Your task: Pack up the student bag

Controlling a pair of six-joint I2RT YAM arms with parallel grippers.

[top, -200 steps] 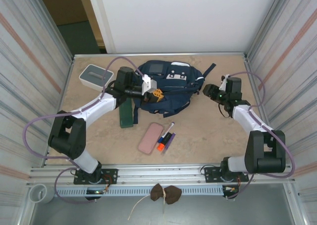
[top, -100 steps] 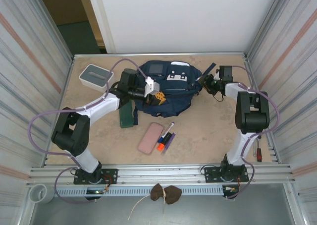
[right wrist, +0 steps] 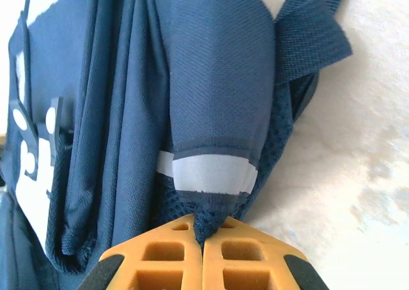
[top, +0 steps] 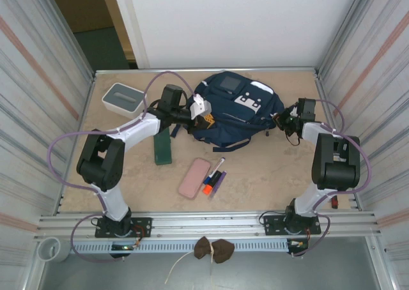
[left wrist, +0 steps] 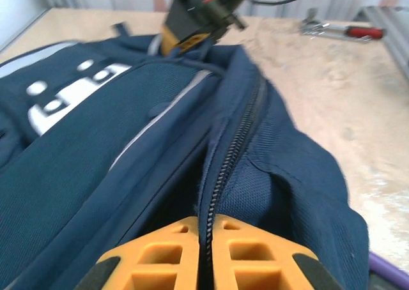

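Note:
The student bag [top: 239,111], a navy backpack with white patches and a grey square, lies at the back middle of the table, stretched between both arms. My left gripper [top: 204,117] is at its left end. In the left wrist view that gripper [left wrist: 206,242] is shut on the zipper edge [left wrist: 233,146] of the bag [left wrist: 115,143]. At the bag's right end is my right gripper [top: 282,119]. The right wrist view has this gripper [right wrist: 203,234] shut on a pinch of mesh fabric below a white band [right wrist: 208,173] of the bag [right wrist: 211,60].
A white-and-grey box [top: 124,98] sits at the back left. A dark green case [top: 162,147], a pink case [top: 193,177] and some pens [top: 214,175] lie in front of the bag. A red-handled screwdriver [left wrist: 358,30] lies by the right wall.
The right gripper reached the bag's right end and closed on it. The bag has shifted right and turned, and the left gripper moved right with its zipper edge.

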